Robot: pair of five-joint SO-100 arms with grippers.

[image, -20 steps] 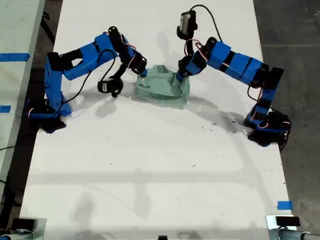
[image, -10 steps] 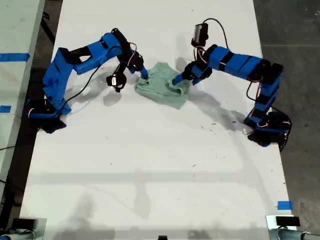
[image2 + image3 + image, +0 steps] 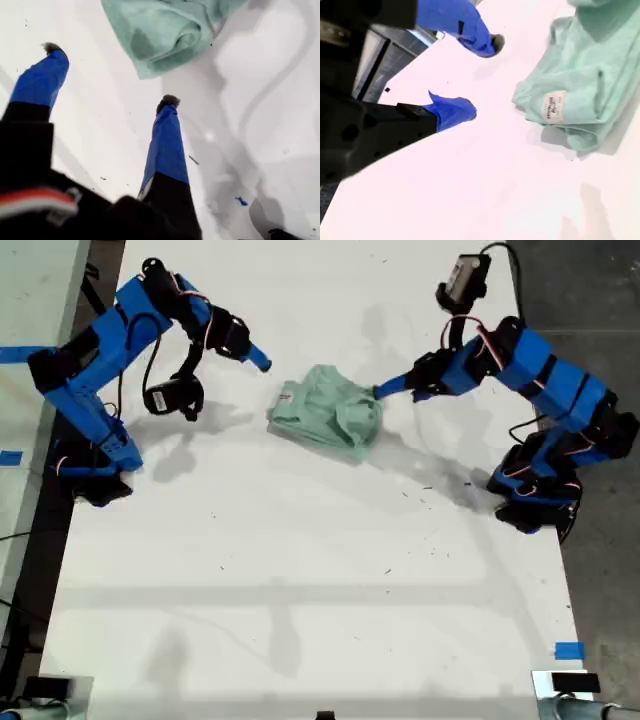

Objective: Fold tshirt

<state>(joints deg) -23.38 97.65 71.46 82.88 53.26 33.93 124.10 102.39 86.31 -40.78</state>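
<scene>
My second gripper (image 3: 262,364), jaws wide and empty, is seen at 10 o'clock of the tshirt (image 3: 328,418), bunched on the table (image 3: 300,570). My first gripper (image 3: 385,390), jaws parted, is seen at its 2 o'clock edge.

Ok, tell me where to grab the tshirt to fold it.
Probably the tshirt's edge by the white label, approached from the exterior view's left with my second pincer, open and nearest. That edge lies low and exposed; the middle is bunched in thick folds.
</scene>
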